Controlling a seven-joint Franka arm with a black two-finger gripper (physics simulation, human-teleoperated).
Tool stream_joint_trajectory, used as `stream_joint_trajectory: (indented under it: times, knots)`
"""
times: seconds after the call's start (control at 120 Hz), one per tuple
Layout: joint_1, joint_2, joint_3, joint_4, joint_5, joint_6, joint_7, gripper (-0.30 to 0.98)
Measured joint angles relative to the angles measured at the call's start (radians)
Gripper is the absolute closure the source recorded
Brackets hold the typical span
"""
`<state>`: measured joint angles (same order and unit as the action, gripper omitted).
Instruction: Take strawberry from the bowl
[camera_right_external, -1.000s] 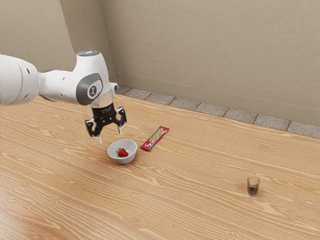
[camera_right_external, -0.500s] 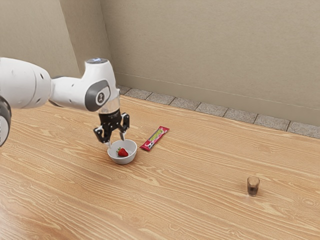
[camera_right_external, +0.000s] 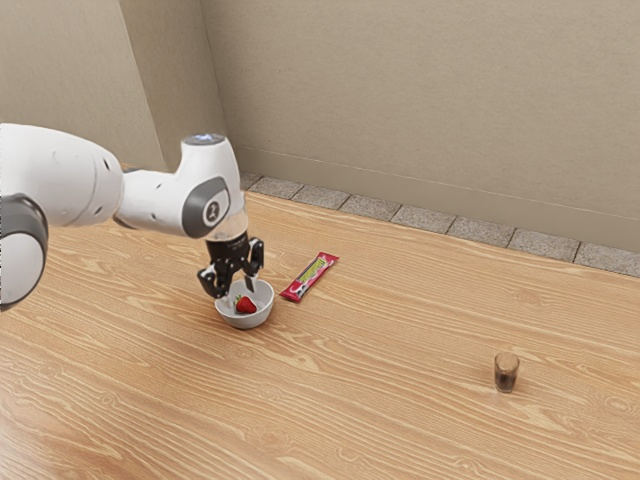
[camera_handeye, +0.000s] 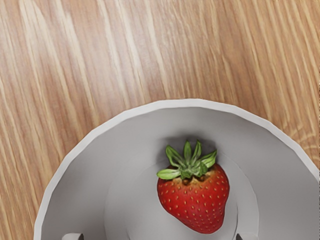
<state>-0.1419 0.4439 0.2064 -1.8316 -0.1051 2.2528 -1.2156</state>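
Gripper (camera_right_external: 241, 296): open, fingertips apart at the bowl; only slivers of them enter the wrist view; lower than in the earlier frames
Strawberry (camera_handeye: 195, 195): inside the bowl, leaves and red flesh plain in the wrist view; ungripped; unmoved
Bowl (camera_right_external: 245, 322): near side cut off in the wrist view, rim partly hidden by the gripper in the exterior view; unmoved
Wrapped bar (camera_right_external: 312, 275): beside the bowl; its lettering unreadable
Glass (camera_right_external: 506, 372): well apart, dark inside, contents unclear

Wall (camera_right_external: 420, 100): soft, even light
Table (camera_handeye: 125, 80): pale glare
Bowl (camera_handeye: 190, 103): bright rim, greyer inside
Strawberry (camera_handeye: 195, 197): soft shadow by leaves
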Motion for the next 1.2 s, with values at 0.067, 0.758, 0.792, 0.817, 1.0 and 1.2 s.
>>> stream_joint_trajectory:
  times: [0.067,0.758,0.792,0.817,1.0,1.2]
  knots:
    - [0.001,0.006,0.000,0.001,-0.002,0.012,-0.007,0.32]
    - [0.014,0.089,0.001,0.036,-0.008,0.072,-0.046,0.32]
    - [0.014,0.091,0.001,0.036,-0.008,0.073,-0.047,0.33]
    - [0.014,0.092,0.001,0.036,-0.008,0.073,-0.047,0.33]
    - [0.014,0.096,0.000,0.036,-0.009,0.075,-0.049,0.36]
    - [0.013,0.102,0.000,0.037,-0.013,0.076,-0.049,0.43]
